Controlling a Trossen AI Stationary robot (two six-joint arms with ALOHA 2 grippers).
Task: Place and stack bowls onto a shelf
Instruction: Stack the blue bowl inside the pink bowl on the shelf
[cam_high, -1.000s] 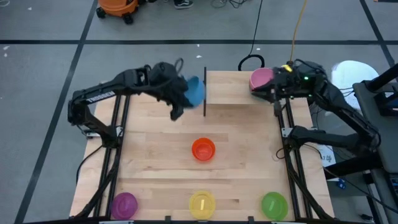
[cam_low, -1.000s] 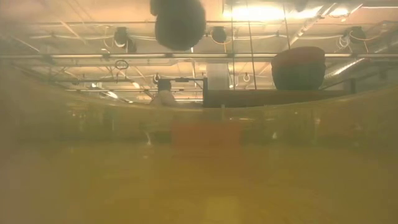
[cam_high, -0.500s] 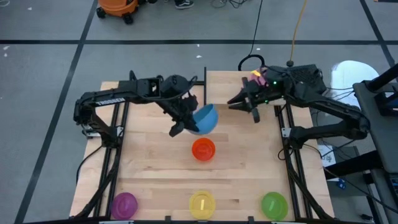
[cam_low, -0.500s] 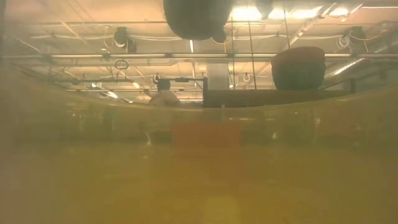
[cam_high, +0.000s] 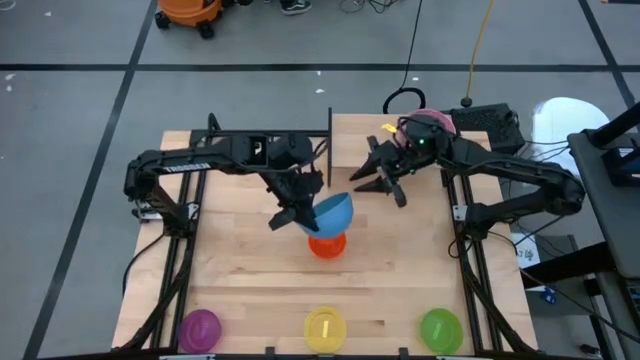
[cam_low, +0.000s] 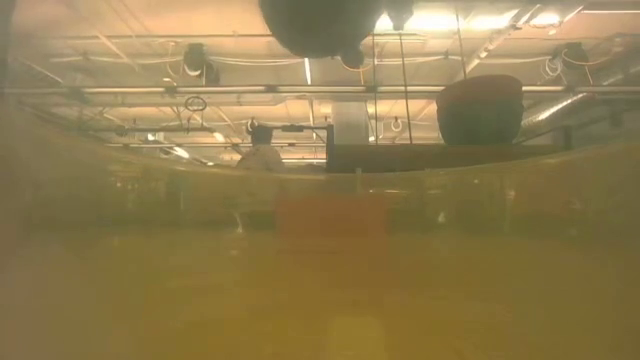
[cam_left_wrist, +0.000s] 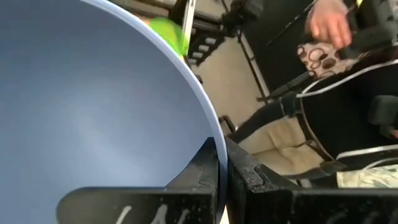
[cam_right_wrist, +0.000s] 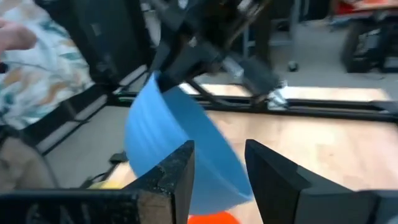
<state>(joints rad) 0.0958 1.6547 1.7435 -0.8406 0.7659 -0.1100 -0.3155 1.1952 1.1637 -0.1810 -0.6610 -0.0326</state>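
The left hand (cam_high: 300, 212) gripped the blue bowl (cam_high: 330, 211) by its rim above the orange bowl (cam_high: 326, 246); the right hand (cam_high: 377, 176), fingers apart, held nothing.

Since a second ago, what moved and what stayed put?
The left gripper, shut on the blue bowl, carried it from beside the shelf to above the orange bowl. The right gripper swung inward, open. Purple, yellow and green bowls stayed.
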